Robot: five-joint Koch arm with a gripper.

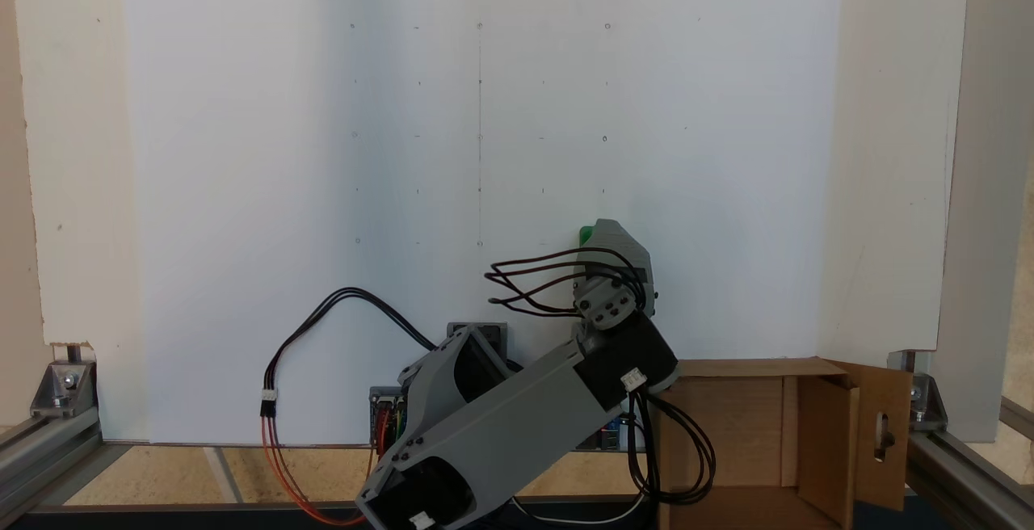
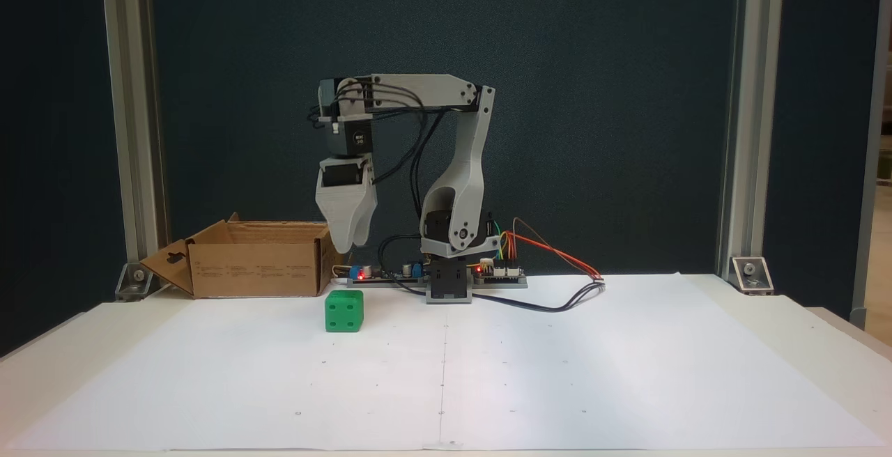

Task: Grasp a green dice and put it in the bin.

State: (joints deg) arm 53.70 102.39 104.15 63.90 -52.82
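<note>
I have the arm poised with the gripper (image 2: 350, 241) hanging point-down above the green dice (image 2: 344, 311), and nothing is grasped yet. The dice sits on the white paper sheet (image 2: 557, 359), near the front corner of the cardboard box (image 2: 258, 269) that serves as the bin, but not touching it. In a fixed view from above, only a sliver of the dice (image 1: 586, 233) peeks out from under the gripper body, which suggests I am lined up roughly over it. From the front the tips are clearly off the dice, with a gap of air between them. The two jaws overlap from this angle and the top view hides them, so I cannot tell whether they are spread or closed. By my reckoning the task is in its early stage: the approach is close to done, while the descent, the grasp, the carry across to the box and the release all remain. The box (image 1: 808, 417) looks empty inside as far as I can see.
</note>
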